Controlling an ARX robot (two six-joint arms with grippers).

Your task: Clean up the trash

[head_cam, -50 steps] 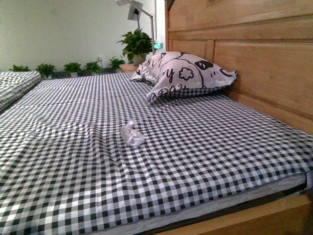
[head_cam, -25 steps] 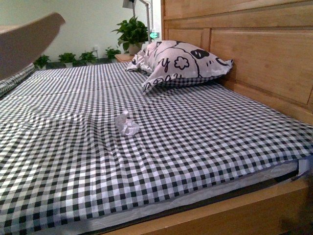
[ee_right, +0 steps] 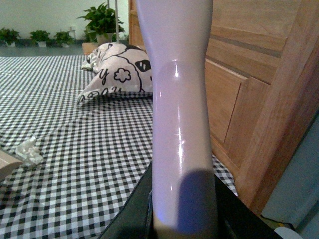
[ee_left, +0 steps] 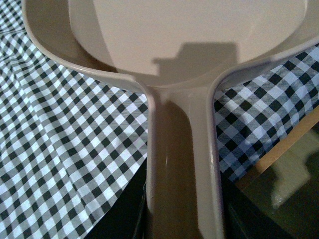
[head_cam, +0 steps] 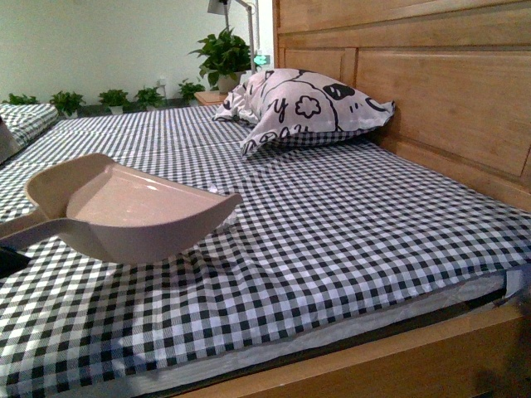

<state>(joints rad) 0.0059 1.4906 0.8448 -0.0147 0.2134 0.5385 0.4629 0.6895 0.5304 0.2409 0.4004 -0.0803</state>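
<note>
Front view: dustpan (head_cam: 133,211) hides the trash (ee_right: 27,149).

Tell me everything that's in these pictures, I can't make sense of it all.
Bed sheet: one, black-and-white check, covering the bed.
Pillow: one, white with black drawings, by the headboard.
Headboard: one, light wood, right of the bed in the front view.
Potted plants: several, green, by the far wall.
Paper wad: one, white, on the sheet close to the dustpan's edge.
Dustpan: one, pinkish beige, empty, on the left.
Pale handle: one, lilac-white, its far end out of frame.
Left gripper: dark, clamped on the dustpan's handle.
Right gripper: dark, clamped on the pale handle.
</note>
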